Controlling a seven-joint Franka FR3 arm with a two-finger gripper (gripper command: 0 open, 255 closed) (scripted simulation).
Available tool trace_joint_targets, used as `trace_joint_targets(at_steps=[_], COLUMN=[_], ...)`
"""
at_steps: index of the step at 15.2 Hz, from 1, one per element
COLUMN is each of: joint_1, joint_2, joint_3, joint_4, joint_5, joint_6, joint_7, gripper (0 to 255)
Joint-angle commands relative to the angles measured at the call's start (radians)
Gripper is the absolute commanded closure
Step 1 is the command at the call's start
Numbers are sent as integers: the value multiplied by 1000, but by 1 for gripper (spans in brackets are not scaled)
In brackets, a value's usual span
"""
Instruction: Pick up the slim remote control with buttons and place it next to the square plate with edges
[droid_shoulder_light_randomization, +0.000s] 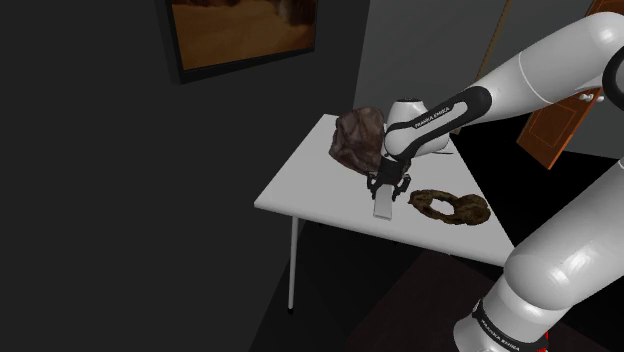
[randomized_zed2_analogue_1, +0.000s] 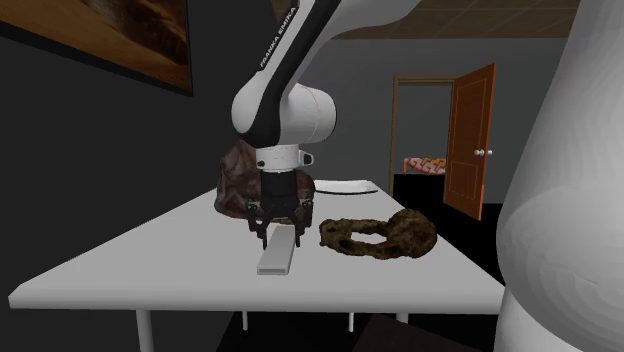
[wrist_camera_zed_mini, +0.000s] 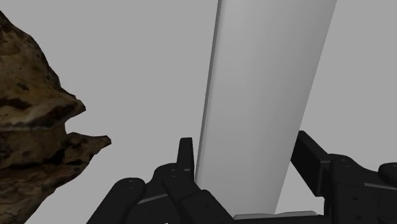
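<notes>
The pincer (droid_shoulder_light_randomization: 389, 190) (randomized_zed2_analogue_1: 279, 229) (wrist_camera_zed_mini: 248, 159) points straight down, and its two fingers (wrist_camera_zed_mini: 186, 154) stand open beside both long edges of the remote (droid_shoulder_light_randomization: 384, 206) (randomized_zed2_analogue_1: 276, 254) (wrist_camera_zed_mini: 267, 95) - not yet closed, at one end. The remote is a plain pale bar. It lies flat on the white surface (droid_shoulder_light_randomization: 305, 185) (randomized_zed2_analogue_1: 150, 272) (wrist_camera_zed_mini: 127, 63), near the front edge.

A lumpy brown rock (droid_shoulder_light_randomization: 358, 138) (randomized_zed2_analogue_1: 232, 186) (wrist_camera_zed_mini: 32, 114) sits just behind the pincer. A bumpy brown ring (droid_shoulder_light_randomization: 450, 207) (randomized_zed2_analogue_1: 378, 235) lies flat near the remote, on its other side. The white plate (randomized_zed2_analogue_1: 345, 186) rests farther back on the surface, well apart from the remote - I cannot tell what is on it. Past the surface stands an orange door (randomized_zed2_analogue_1: 470, 140).
</notes>
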Motion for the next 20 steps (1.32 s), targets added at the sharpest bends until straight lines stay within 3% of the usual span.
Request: trace_joint_targets(at_steps=[1, 5, 20], joint_1=[0, 0, 2], joint_2=[1, 1, -124], joint_3=[0, 0, 2], joint_4=[0, 0, 99], joint_5=[0, -1, 1], joint_6=[0, 1, -223], joint_7=[-1, -1, -4], gripper=[255, 255, 255])
